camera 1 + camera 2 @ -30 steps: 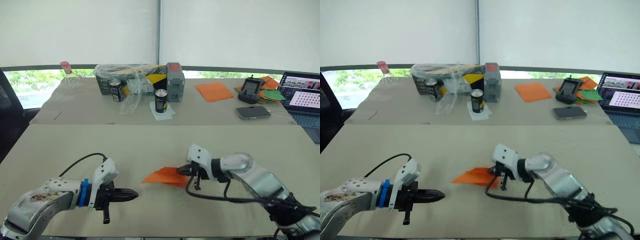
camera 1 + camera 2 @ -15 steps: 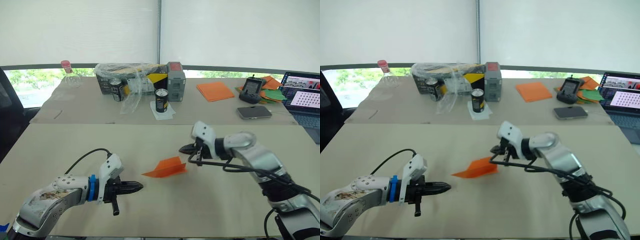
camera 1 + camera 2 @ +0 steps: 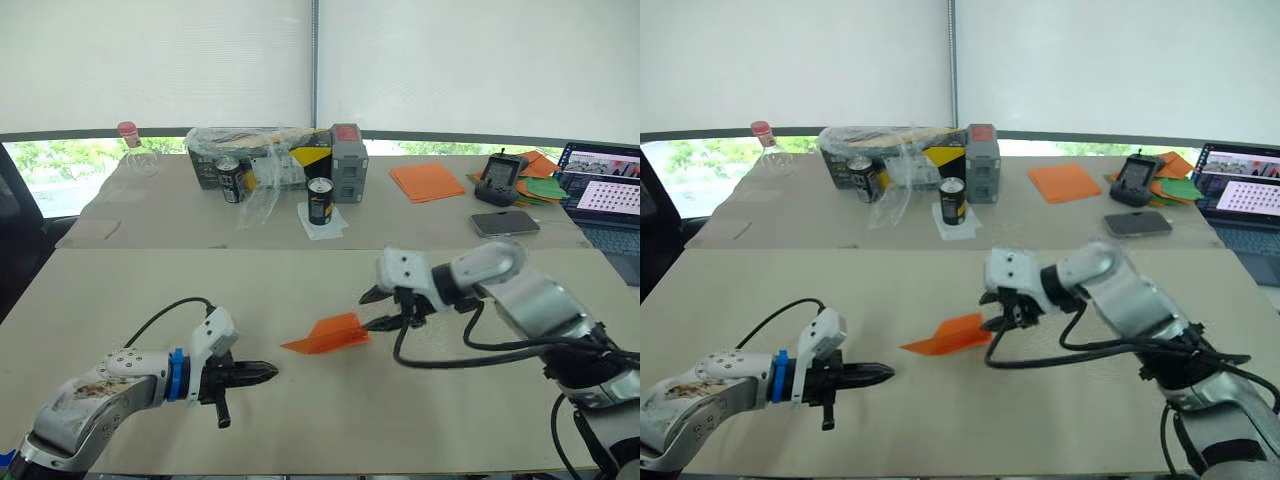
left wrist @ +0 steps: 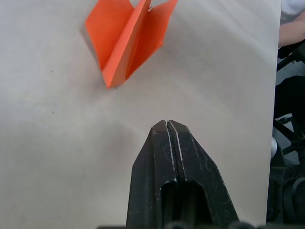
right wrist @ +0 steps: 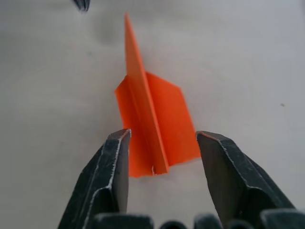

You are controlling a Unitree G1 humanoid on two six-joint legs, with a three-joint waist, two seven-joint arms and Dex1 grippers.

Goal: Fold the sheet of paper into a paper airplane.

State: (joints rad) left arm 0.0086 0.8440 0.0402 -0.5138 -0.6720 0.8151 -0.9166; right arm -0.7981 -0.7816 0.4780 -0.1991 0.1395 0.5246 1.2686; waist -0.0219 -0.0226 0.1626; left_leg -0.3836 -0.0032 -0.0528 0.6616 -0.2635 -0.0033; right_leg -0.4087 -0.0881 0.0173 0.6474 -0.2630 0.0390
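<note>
Paper airplane [image 3: 327,334] lies free on near table [image 3: 300,290], folded, nose toward robot's left, tail end toward right gripper [image 3: 377,310]. Right gripper just beside tail, fingers spread wide, nothing between them. Left gripper [image 3: 262,372] pressed shut, empty, near nose but apart from it

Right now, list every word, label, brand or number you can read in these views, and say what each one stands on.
No text can be read.
Black cans: label print too small.
Yellow-and-black box under clear plastic: markings blurred.
Laptop screen: content too small.
Handheld controller and phone: nothing legible.
Paper airplane: plain orange, no print.
</note>
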